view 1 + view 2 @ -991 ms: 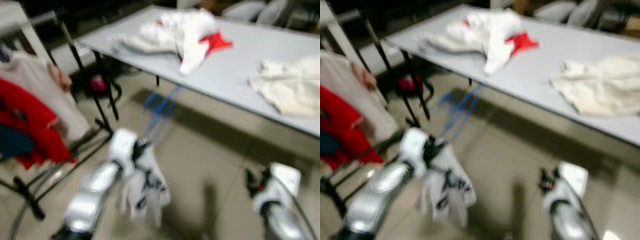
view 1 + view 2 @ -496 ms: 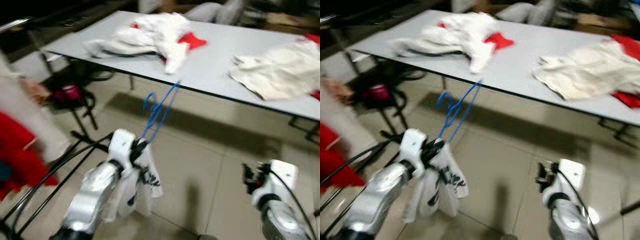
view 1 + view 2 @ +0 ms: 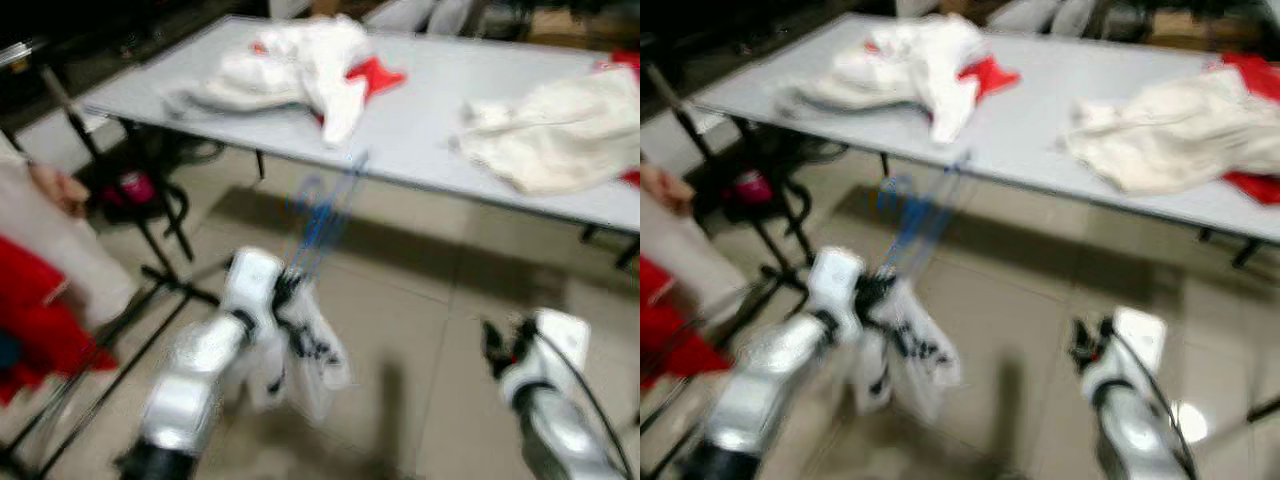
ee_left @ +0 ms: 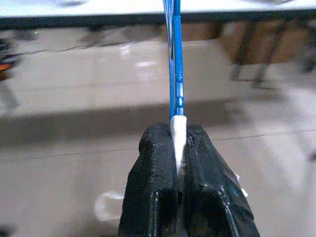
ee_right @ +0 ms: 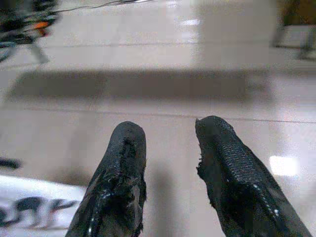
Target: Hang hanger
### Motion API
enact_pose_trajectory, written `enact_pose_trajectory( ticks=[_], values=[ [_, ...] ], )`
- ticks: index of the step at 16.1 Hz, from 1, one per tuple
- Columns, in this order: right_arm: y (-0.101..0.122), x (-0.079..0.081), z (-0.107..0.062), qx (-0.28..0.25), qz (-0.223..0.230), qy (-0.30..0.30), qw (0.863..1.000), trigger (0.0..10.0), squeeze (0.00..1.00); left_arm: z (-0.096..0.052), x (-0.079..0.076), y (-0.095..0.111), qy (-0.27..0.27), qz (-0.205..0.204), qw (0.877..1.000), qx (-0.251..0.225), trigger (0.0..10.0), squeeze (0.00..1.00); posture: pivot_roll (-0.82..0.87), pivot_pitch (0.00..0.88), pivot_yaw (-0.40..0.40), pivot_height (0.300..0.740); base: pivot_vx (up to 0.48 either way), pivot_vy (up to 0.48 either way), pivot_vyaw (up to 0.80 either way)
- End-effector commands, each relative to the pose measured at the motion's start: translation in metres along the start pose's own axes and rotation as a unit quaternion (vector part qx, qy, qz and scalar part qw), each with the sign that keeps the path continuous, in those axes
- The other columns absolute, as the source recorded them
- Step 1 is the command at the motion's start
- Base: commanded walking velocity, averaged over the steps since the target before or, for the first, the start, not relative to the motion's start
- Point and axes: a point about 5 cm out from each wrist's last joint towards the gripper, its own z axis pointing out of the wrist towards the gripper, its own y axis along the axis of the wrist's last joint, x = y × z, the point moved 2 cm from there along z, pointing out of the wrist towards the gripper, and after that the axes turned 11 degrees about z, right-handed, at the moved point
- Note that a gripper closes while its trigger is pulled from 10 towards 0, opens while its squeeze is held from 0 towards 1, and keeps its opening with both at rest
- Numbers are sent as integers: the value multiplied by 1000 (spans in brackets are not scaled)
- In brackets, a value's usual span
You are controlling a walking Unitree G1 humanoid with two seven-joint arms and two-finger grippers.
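A blue hanger (image 3: 325, 215) rises from my left gripper (image 3: 285, 285), with a white printed garment (image 3: 300, 355) draped below it. In the left wrist view the left gripper (image 4: 177, 138) is shut on the hanger (image 4: 174, 59) and a fold of white cloth. My right gripper (image 5: 170, 143) is open above the tiled floor, nothing between its fingers; it sits low on the right (image 3: 497, 345). A black clothes rack (image 3: 150, 225) with red and pale garments (image 3: 45, 290) stands on the left.
A grey folding table (image 3: 440, 130) crosses the back, carrying a white and red pile of clothes (image 3: 310, 65) and a cream garment (image 3: 545, 135). Black table legs and a pink object (image 3: 135, 185) sit underneath at left. Open tiled floor lies ahead.
The camera has shifted and the view is more blurred. The left gripper still holds the hanger and garment; the right gripper stays open.
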Motion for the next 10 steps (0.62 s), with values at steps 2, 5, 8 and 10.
enact_pose_trajectory(
  ticks=[2, 5, 8, 10],
  values=[
    [-1, 4, 1, 4, -1, 10, 1000, 10000, 0, -6, 10, 4, 16, 12, 1000, -7, 10000, 0, -39, 2, 64, 740, 0, 480, -800],
    [1, 6, 2, 0, -8, 11, 1000, 10000, 0, 1, 13, 6, 16, 23, 1000, -13, 10000, 0, -71, 0, 83, 740, 0, -320, -800],
    [2, 7, 5, -2, -10, 14, 1000, 10000, 0, 6, 12, 7, 9, 7, 1000, -12, 10000, 0, -71, 0, 86, 740, 0, 65, -533],
    [3, 11, 6, -5, -10, 19, 1000, 10000, 0, 5, 14, 7, 13, 14, 1000, -14, 10000, 0, -72, 0, 89, 740, 0, 480, 0]
  ],
)
